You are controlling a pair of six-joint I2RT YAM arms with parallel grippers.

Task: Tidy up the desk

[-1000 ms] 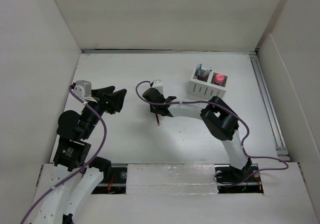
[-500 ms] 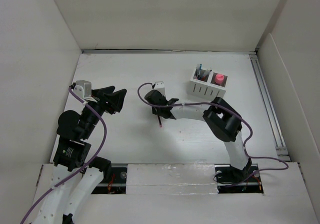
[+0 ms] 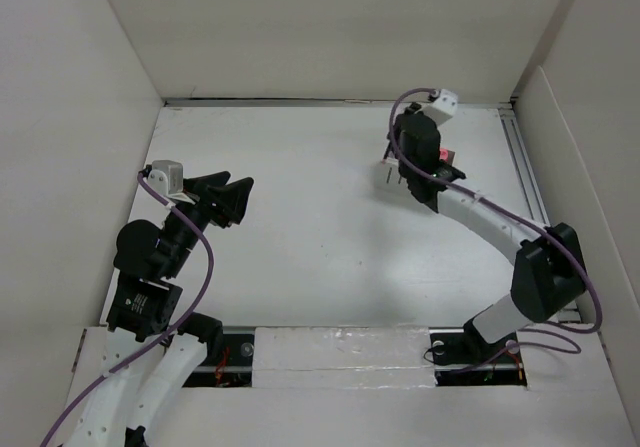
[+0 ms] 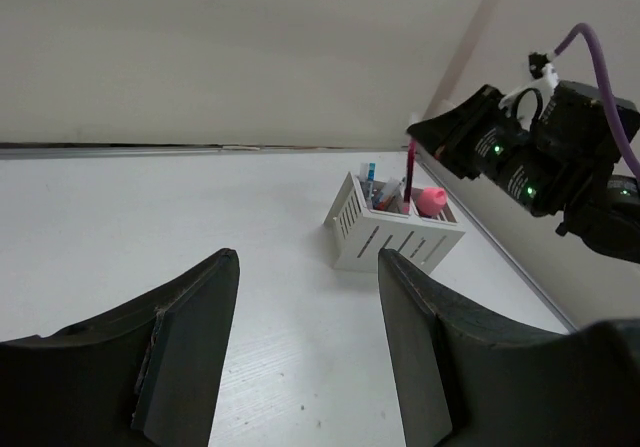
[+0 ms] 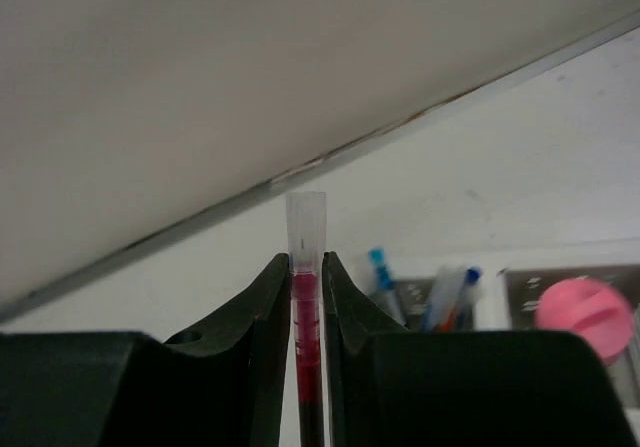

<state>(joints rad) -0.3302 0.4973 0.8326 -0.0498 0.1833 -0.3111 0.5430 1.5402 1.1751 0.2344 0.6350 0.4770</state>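
The desk is a flat white tabletop inside white walls. My right gripper hangs over the white organizer box at the back right, shut on a red pen with a clear cap. In the left wrist view the pen points down into the box's left compartment. That compartment holds several pens; a pink round thing sits in the right one. My left gripper is open and empty above the desk's left side, its jaws wide apart.
A metal rail runs along the desk's right edge. White walls stand close behind and on both sides. The right arm stretches over the right part of the desk.
My right gripper has carried the red pen from the middle of the desk up and back right, to above the organizer box. The left arm has not moved.
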